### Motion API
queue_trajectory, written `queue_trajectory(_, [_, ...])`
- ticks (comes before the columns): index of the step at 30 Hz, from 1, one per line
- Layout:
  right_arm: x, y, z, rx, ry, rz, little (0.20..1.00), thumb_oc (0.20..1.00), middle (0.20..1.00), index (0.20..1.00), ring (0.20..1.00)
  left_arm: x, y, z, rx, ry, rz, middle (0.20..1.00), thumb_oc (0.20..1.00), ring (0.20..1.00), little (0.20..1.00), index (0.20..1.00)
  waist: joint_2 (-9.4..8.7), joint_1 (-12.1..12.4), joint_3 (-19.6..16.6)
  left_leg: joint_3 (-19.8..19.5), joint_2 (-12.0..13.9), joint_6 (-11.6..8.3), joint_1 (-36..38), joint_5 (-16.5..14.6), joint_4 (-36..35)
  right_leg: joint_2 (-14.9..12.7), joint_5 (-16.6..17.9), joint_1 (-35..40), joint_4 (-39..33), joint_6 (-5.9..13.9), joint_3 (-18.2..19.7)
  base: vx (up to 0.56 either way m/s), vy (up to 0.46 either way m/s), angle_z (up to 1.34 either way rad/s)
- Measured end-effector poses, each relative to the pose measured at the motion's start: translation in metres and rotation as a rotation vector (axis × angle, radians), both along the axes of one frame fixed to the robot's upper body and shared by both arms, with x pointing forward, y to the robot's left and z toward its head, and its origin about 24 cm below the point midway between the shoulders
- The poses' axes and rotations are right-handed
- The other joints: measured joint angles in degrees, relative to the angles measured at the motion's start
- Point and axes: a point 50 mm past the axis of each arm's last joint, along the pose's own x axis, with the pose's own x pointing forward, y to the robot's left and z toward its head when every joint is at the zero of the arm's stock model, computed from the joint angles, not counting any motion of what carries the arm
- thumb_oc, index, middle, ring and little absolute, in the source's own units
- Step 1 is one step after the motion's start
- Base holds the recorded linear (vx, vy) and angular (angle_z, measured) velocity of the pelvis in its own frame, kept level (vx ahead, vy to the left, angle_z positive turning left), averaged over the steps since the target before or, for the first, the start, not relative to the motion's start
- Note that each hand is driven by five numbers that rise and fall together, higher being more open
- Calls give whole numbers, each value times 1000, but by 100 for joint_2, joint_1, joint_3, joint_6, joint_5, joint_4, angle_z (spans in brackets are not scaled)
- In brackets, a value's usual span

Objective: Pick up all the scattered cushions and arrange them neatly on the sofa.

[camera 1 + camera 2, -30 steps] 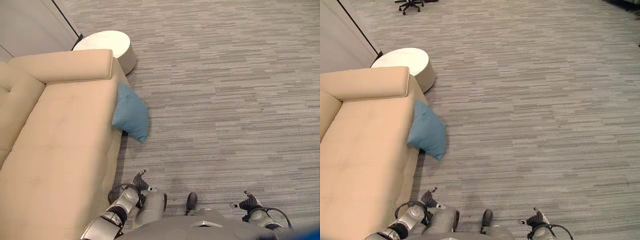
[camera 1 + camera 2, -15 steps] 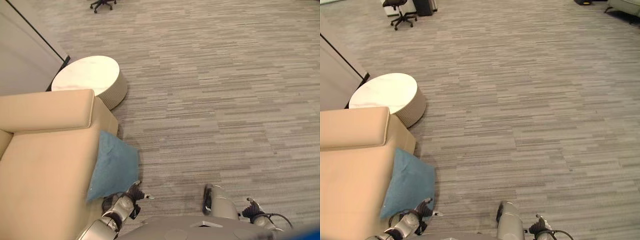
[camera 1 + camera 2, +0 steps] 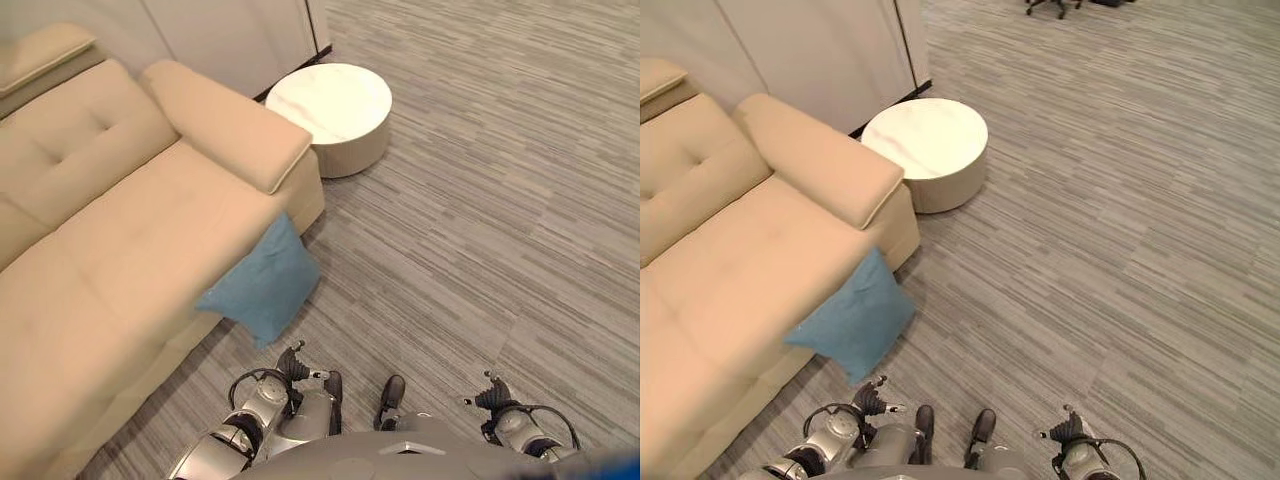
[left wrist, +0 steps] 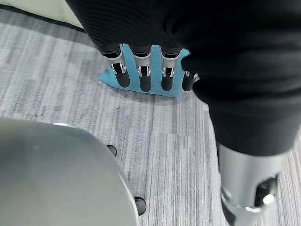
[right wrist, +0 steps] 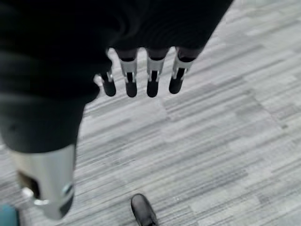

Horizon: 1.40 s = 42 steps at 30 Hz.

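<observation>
Cushion first: the square blue fabric cushion [image 3: 262,285] leans on edge against the front of the long beige upholstered sofa [image 3: 110,240], its lower corner on the grey striped carpet floor [image 3: 480,220], just below the sofa's padded armrest. From my head cameras it sits at about eight o'clock, near the left robot hand [image 3: 293,365]. In the left wrist view that robot hand [image 4: 141,70] has its fingers straight and apart, holding nothing, with the cushion [image 4: 143,80] showing just past the fingertips. The right robot hand [image 5: 141,75] hangs over bare carpet at about four o'clock, fingers likewise relaxed and empty. A round white low side table [image 3: 330,115] stands at twelve o'clock beside the sofa's end.

I judge I am at the approach step, nothing grasped yet. Next I would reach the left robot hand forward and down to the cushion's near corner, close on the fabric, then lift it onto the seat.
</observation>
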Motion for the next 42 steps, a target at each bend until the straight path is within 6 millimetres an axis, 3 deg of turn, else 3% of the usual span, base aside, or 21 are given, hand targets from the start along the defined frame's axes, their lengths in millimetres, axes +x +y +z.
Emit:
queue_trajectory(2, [-7, 7, -4, 21, 23, -9, 1000, 1000, 1000, 1000, 1000, -12, 7, -5, 10, 42, 31, 1000, 1000, 1000, 1000, 1000, 125, -86, -75, -747, -218, 374, 742, -172, -925, -7, -12, -49, 394, 11, 55, 90, 234, -16])
queue_trajectory(4, [-8, 8, -5, 25, 31, 4, 1000, 1000, 1000, 1000, 1000, -15, 14, -5, 25, 50, 36, 1000, 1000, 1000, 1000, 1000, 181, -63, -143, -707, -274, 864, 805, 106, -1127, -171, -322, -563, 1267, 175, 264, 74, 70, -43])
queue_trajectory(5, [-11, 3, -5, 27, 48, 1, 1000, 1000, 1000, 1000, 1000, -14, 19, -5, 34, 54, 33, 1000, 1000, 1000, 1000, 1000, 158, -136, -126, -747, -343, 866, 790, 82, -1054, -320, -398, -685, 1655, 245, 315, 83, 7, -5])
queue_trajectory(7, [-24, -37, 4, -65, 101, -15, 1000, 1000, 1000, 1000, 1000, -14, 38, -3, 91, 74, 27, 1000, 1000, 1000, 1000, 1000, 185, -226, -100, -978, -523, 948, 820, -45, -740, -540, -754, -938, 2699, 495, 836, 50, -6, 57])
queue_trajectory(10, [-16, -11, -2, 1, 66, 38, 1000, 1000, 1000, 1000, 1000, -19, 64, 0, 159, 93, 42, 1000, 1000, 1000, 1000, 1000, -33, -200, -91, -1116, -540, 908, 812, -61, -749, -393, -780, -1166, 2825, 530, 1493, 72, -57, 36])
queue_trajectory(13, [-6, 15, -5, 135, 3, -29, 1000, 1000, 1000, 1000, 1000, -28, 50, -6, 114, 109, 45, 1000, 1000, 1000, 1000, 1000, 91, -261, -51, -1430, -558, 863, 854, -89, -765, -261, -763, -1101, 2273, 552, 1800, 116, -91, 49])
queue_trajectory(15, [8, 11, 1, 141, -33, 27, 1000, 1000, 1000, 1000, 1000, -24, 42, -6, 93, 96, 41, 1000, 1000, 1000, 1000, 1000, 201, -275, -21, -1719, -574, 778, 946, -133, -763, -79, -669, -897, 1902, 611, 1995, 106, -162, 82])
queue_trajectory(18, [8, -10, 4, 93, -18, -51, 1000, 1000, 1000, 1000, 1000, -27, 36, -8, 95, 110, -2, 1000, 1000, 1000, 1000, 1000, 254, -217, -150, -2048, -487, 441, 1009, -75, -697, -1, -211, -271, 1062, 223, 1606, 78, -171, 86])
queue_trajectory(20, [32, 2, 13, 162, -109, -2, 1000, 1000, 1000, 1000, 1000, -44, 39, -12, 72, 147, 56, 1000, 1000, 1000, 1000, 1000, 153, -208, -244, -2008, -362, 299, 929, 1, -622, 123, -40, 47, 581, 92, 1403, 1, -225, 48])
queue_trajectory(22, [41, -15, 20, 69, -115, 25, 1000, 1000, 1000, 1000, 1000, -42, 43, -11, 88, 151, 33, 1000, 1000, 1000, 1000, 1000, 62, -199, -290, -2089, -406, 195, 627, 21, -297, 125, 87, 156, 233, 39, 1205, -32, -93, 64])
queue_trajectory(23, [31, -28, 18, 12, -71, -17, 1000, 1000, 1000, 1000, 1000, -33, 38, -10, 77, 129, 27, 1000, 1000, 1000, 1000, 1000, -15, -92, -291, -2128, -419, 95, 495, 65, -150, 131, 137, 238, 108, -1, 1008, -41, -86, 98])
queue_trajectory(25, [6, -24, 7, 21, 11, -42, 1000, 1000, 1000, 1000, 1000, -27, 40, -7, 87, 115, 25, 1000, 1000, 1000, 1000, 1000, -99, -82, -282, -1961, -364, 14, 446, 117, -102, 174, 77, 305, 38, -14, 827, -76, -76, 80])
queue_trajectory(28, [-26, -12, -4, 61, 75, -43, 1000, 1000, 1000, 1000, 1000, -16, 34, -5, 82, 88, -12, 1000, 1000, 1000, 1000, 1000, -113, -247, -172, -850, -260, 74, 64, 147, 63, 136, 54, 292, -9, -129, 255, -58, 3, 85])
queue_trajectory(30, [-32, -6, -7, 78, 96, -44, 1000, 1000, 1000, 1000, 1000, -11, 33, -3, 85, 77, -24, 1000, 1000, 1000, 1000, 1000, -89, -378, -108, 9, -42, 174, -181, 34, 187, 122, -1, 172, 41, -305, -128, 54, 62, 90])
queue_trajectory(31, [-28, -5, -6, 77, 83, -38, 1000, 1000, 1000, 1000, 1000, -10, 35, -2, 89, 74, -21, 1000, 1000, 1000, 1000, 1000, -59, -431, -56, 104, 44, 180, -218, 11, 199, 119, -52, 180, 62, -334, -177, 98, 75, 54])
queue_trajectory(33, [-22, -5, -5, 72, 74, -32, 1000, 1000, 1000, 1000, 1000, -17, 43, -4, 105, 93, 0, 1000, 1000, 1000, 1000, 1000, -136, -420, 4, -47, 89, 184, -10, 13, -202, 97, -89, 175, 130, -250, -115, 76, 72, 8])
queue_trajectory(35, [-15, -10, -2, 47, 62, -12, 1000, 1000, 1000, 1000, 1000, -21, 42, -5, 103, 107, 5, 1000, 1000, 1000, 1000, 1000, 12, -398, -35, -265, 220, 309, 210, 120, -689, 132, -127, 134, 335, -157, -121, 82, 164, 7])
queue_trajectory(36, [-19, -10, -3, 46, 68, -7, 1000, 1000, 1000, 1000, 1000, -23, 45, -5, 111, 108, 2, 1000, 1000, 1000, 1000, 1000, -40, -401, -95, -309, 58, 474, 243, 85, -764, -107, -353, -140, 1005, 173, -42, 82, 187, 21])
queue_trajectory(39, [-23, -8, -5, 58, 84, -6, 1000, 1000, 1000, 1000, 1000, -21, 53, -3, 131, 106, 6, 1000, 1000, 1000, 1000, 1000, -35, -515, -46, -488, -271, 885, 572, 199, -923, -567, -875, -782, 2830, 652, 723, 98, 102, 38])
queue_trajectory(41, [-12, 2, -3, 108, 43, 1, 1000, 1000, 1000, 1000, 1000, -23, 56, -3, 136, 107, 11, 1000, 1000, 1000, 1000, 1000, -18, -559, -34, -684, -402, 1022, 768, 191, -1062, -387, -945, -968, 3042, 734, 1388, 141, 59, 41])
queue_trajectory(42, [9, 10, 3, 164, -37, 26, 1000, 1000, 1000, 1000, 1000, -30, 58, -5, 137, 123, 23, 1000, 1000, 1000, 1000, 1000, 17, -583, -27, -697, -412, 1070, 845, 172, -1093, -232, -940, -1144, 2941, 720, 1647, 90, -17, 9])
